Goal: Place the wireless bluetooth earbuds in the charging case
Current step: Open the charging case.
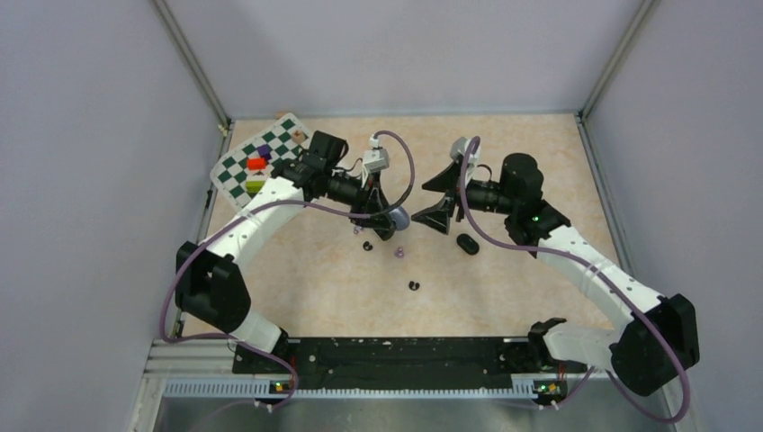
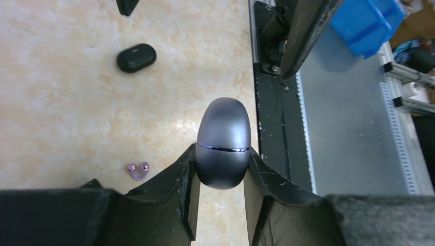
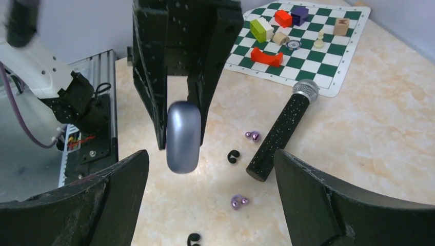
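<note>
Jaws of the left gripper (image 2: 222, 156) pinch the closed grey charging case (image 2: 224, 133) above the middle of the tabletop (image 1: 540, 162), probably to offer its lid to the right gripper (image 3: 210, 154), whose jaws stand wide and empty. All four earbuds (image 3: 239, 201) lie loose on the tabletop underneath, none inserted.

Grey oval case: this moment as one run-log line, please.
left end effector: shut on closed grey oval charging case | right end effector: open, empty

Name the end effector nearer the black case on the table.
Right. The right end effector hangs open high above the table, nearer the black case; the left end effector, gripping the grey case, sits farther away.
</note>
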{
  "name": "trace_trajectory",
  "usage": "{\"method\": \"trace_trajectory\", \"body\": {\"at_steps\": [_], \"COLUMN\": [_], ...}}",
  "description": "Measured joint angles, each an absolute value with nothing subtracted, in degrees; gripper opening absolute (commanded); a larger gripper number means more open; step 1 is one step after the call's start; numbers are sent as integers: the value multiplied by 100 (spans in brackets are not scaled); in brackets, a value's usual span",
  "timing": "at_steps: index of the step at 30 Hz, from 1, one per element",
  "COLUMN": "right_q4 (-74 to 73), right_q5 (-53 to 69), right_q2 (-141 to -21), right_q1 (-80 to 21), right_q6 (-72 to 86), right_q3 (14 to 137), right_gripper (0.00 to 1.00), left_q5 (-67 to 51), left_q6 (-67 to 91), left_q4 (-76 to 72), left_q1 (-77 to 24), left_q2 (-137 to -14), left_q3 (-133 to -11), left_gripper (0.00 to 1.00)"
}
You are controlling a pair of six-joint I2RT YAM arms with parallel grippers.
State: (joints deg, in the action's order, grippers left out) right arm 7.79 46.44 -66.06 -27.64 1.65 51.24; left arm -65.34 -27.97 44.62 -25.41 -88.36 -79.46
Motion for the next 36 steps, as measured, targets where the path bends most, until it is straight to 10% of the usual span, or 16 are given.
{"method": "trace_trajectory", "body": {"at_steps": [13,36], "right_q4": [1417,1413], "right_q5": [4692,4062], "right_q2": [-7303,-7089], "right_q1": [-2757,-2082], "right_q6": [849,856], "right_q3": [4904,4807], "right_gripper": [91,90], "left_q5": [-7046,-7260], "left_q6": [574,974], "left_q4": [642,-108], "left_q1": [-2532,-2528], "left_q2": [-8748,-8554], "left_q3": [-6108,-6031], "left_gripper": [0,0]}}
